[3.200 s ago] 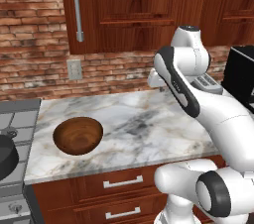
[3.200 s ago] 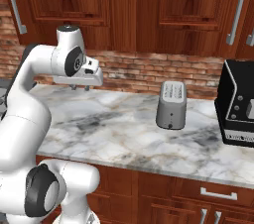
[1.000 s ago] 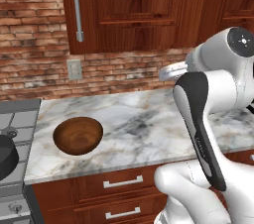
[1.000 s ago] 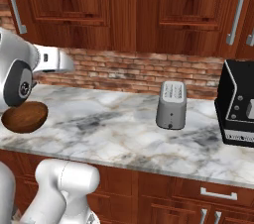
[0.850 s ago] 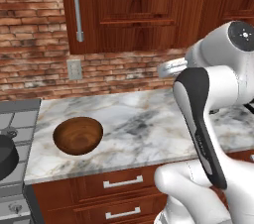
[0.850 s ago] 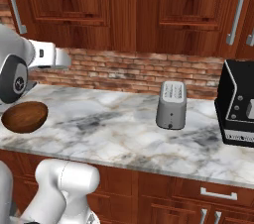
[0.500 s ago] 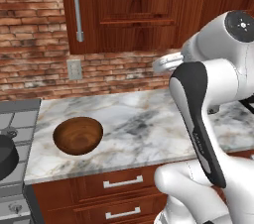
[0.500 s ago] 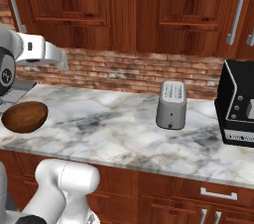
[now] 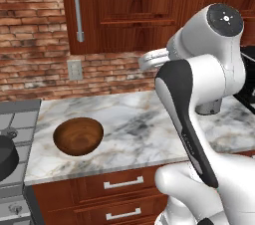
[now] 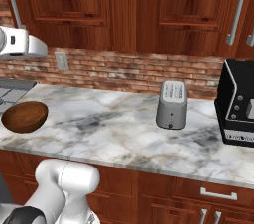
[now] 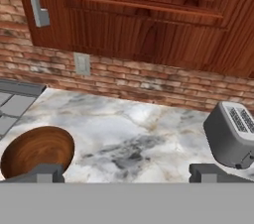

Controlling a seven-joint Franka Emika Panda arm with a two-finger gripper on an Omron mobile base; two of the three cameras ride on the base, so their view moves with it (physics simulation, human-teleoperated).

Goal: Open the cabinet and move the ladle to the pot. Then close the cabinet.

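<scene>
Wooden bowl (image 9: 78, 136) and grey toaster (image 10: 171, 104) well apart on marble counter (image 9: 134, 129)

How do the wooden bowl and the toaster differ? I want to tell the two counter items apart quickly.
The wooden bowl is brown, round, low and open on top; the toaster is grey, boxy, upright, with two slots on top. The wooden bowl sits at the stove end of the counter, the toaster toward the black appliance. Both rest on the counter.
</scene>
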